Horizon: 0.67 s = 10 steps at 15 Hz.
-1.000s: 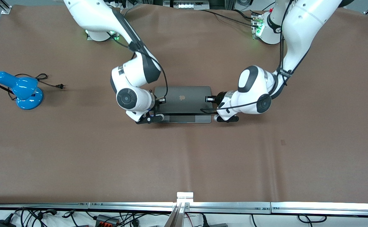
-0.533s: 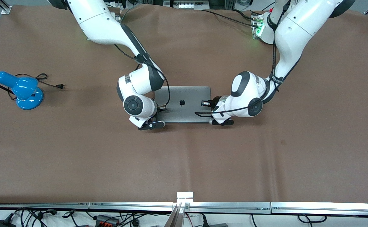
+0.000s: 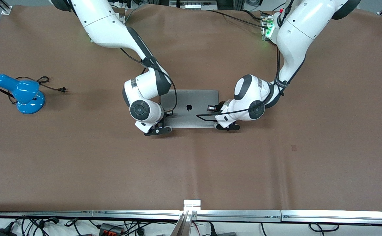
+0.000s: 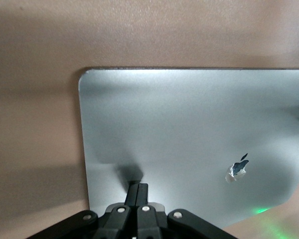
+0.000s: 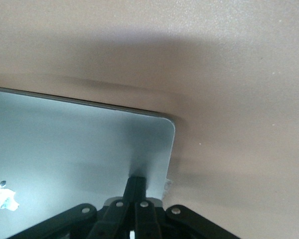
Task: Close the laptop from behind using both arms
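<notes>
Lid's basically down now: laptop (image 3: pixel 191 108) sits mid-table, blue lamp (image 3: pixel 20 95) off at its 9 o'clock. Left gripper (image 4: pixel 138 189) and right gripper (image 5: pixel 135 185), both pinched shut and holding nothing, press its 2 lid corners. Next I'd guess lift off gently.

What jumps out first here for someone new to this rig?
Mid-table, the silver laptop lies lid-down, logo up. Both shut grippers press on its lid: the left gripper near the end toward the left arm, the right gripper near the end toward the right arm. Well apart, at the right arm's end of the brown table, sits a bright blue desk lamp, its plug loose on the table.
</notes>
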Motion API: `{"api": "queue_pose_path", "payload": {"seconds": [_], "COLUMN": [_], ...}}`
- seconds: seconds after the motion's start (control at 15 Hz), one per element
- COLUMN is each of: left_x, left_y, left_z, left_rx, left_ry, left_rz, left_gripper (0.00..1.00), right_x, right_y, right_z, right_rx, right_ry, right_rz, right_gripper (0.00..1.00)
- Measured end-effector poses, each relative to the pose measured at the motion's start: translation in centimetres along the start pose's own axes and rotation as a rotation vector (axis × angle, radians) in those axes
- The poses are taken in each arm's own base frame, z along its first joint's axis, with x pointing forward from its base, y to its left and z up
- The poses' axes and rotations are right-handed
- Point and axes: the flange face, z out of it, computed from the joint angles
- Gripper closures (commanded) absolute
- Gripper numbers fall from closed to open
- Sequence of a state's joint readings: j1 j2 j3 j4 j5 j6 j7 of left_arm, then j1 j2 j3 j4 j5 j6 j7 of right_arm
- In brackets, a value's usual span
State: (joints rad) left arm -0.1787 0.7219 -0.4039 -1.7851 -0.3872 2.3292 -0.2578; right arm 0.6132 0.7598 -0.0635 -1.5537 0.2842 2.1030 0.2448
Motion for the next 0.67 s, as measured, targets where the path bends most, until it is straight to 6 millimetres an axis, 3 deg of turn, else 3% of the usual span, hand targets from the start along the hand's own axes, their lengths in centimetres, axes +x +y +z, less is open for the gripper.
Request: {"api": "queue_pose_path", "payload": {"seconds": [0.13,0.2,0.33,0.53,0.67], "left_x": [0.4,0.6,0.1,-2.2,-4.1], "left_y": [-0.2,-0.3,-0.3,-2.0,-4.3], "left_z": [-1.3,-2.8,-7.8,-17.9,-24.8], "left_rx": [0.011,0.024,0.051,0.102,0.112], "left_ry": [0.002,-0.003,-0.02,-0.043,-0.033], "left_rz": [0.003,0.004,0.006,-0.023,-0.055], "left_gripper": [0.99,0.99,0.99,0.95,0.79], "right_x": [0.1,0.3,0.9,0.9,-0.4], "right_y": [-0.1,-0.3,-0.2,1.6,2.8], "right_z": [-0.2,-0.6,-2.5,-9.1,-15.1], "right_rx": [0.001,0.004,-0.004,-0.076,-0.092], "right_ry": [0.006,0.021,0.054,0.096,0.111], "right_rz": [-0.002,-0.005,-0.009,-0.022,-0.019], "right_gripper": [1.0,1.0,1.0,1.0,1.0]}}
